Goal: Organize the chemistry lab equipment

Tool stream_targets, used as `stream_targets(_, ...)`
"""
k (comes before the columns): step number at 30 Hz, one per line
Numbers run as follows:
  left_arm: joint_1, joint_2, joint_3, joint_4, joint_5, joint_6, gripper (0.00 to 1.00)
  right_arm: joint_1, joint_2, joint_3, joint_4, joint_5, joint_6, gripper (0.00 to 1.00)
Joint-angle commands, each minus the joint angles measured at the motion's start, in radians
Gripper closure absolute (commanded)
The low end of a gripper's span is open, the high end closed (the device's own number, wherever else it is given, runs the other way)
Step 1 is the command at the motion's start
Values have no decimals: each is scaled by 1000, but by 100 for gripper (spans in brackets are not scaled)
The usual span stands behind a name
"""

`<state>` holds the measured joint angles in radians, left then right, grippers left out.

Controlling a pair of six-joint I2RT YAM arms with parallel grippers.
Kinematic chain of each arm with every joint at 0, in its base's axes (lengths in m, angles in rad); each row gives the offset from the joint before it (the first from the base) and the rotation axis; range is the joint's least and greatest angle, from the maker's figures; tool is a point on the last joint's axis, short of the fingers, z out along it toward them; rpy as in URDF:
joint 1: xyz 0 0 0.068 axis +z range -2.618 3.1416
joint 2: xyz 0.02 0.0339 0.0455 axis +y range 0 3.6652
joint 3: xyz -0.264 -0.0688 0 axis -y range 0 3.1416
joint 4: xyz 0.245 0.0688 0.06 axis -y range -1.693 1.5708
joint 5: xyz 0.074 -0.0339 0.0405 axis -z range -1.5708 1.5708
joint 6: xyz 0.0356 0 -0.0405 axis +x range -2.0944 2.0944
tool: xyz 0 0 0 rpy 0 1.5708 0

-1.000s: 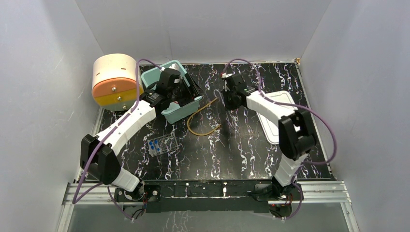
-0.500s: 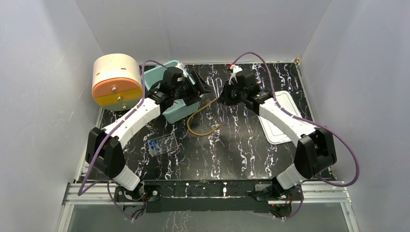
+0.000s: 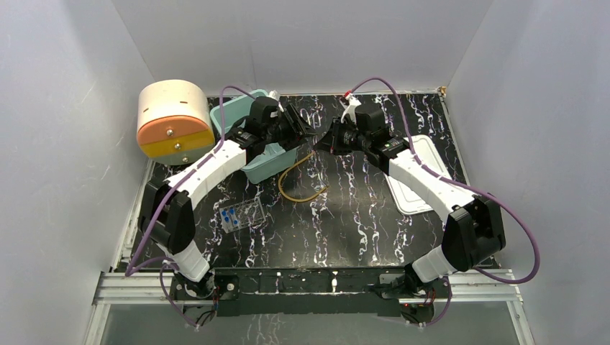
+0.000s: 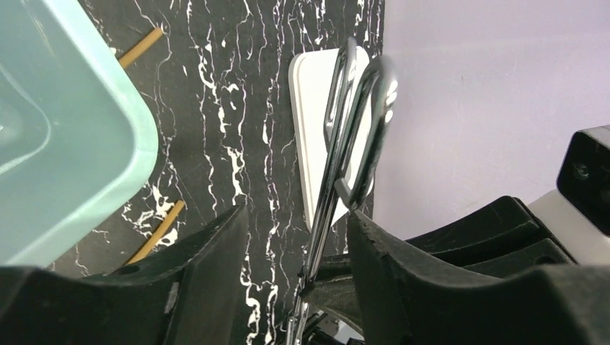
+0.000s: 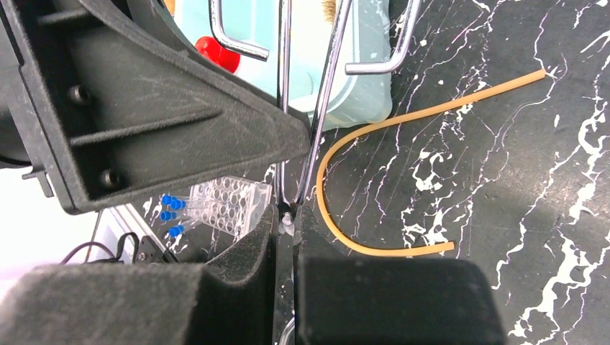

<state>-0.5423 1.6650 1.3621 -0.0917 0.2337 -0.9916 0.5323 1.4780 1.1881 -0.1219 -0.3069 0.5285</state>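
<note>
The shiny metal tongs (image 5: 325, 108) are pinched at their pivot end between the black fingers of the right gripper (image 5: 284, 215), whose jaws are pressed tight on them. The two thin shafts run straight out from those jaws to the bent handle loops at the far end. That looped end stands between the fingers of the left gripper (image 4: 295, 223). Its jaws are spread wide, with a gap showing on each side of the tongs (image 4: 379, 90), so they close on nothing.

In the right wrist view, a rectangular teal plastic bin (image 5: 360, 93) lies just beyond the tongs' loops, with a red cap (image 5: 216, 54) showing inside it. To the right of the right jaws an amber rubber tubing loop (image 5: 403, 115) curves across the black marble-patterned tabletop (image 5: 547, 180). To their left, partly behind the left gripper's finger, sits a clear plastic rack (image 5: 230, 205) with blue-capped vials (image 5: 171, 203) at its edge.

From the left wrist, the bin's corner (image 4: 108, 144) lies left of the open jaws, and a flat white lid (image 4: 309, 108) lies beyond the tongs' tip.

From above, both grippers meet over the table's far middle, the bin (image 3: 237, 115) just left of them, the tubing (image 3: 295, 190) on the near side of them and the rack (image 3: 241, 214) nearer still to the left. A large cream-and-orange cabinet with drawers stands left of the bin.
</note>
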Motion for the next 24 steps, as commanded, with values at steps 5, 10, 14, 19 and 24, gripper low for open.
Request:
stream_targets(5, 4, 21, 75, -1, 8, 28, 67, 7, -4, 13, 101, -54, 18, 93)
stream_targets(10, 4, 30, 71, 5, 64, 17, 80, 8, 12, 35, 107, -51, 19, 93)
stream_targets(14, 4, 14, 56, 9, 81, 16, 100, 8, 28, 52, 111, -46, 20, 92)
stream_targets(19, 6, -18, 64, -17, 23, 50, 100, 8, 34, 86, 97, -22, 19, 72)
stream_targets(24, 33, -29, 127, -67, -11, 103, 100, 7, 14, 105, 98, -34, 16, 47)
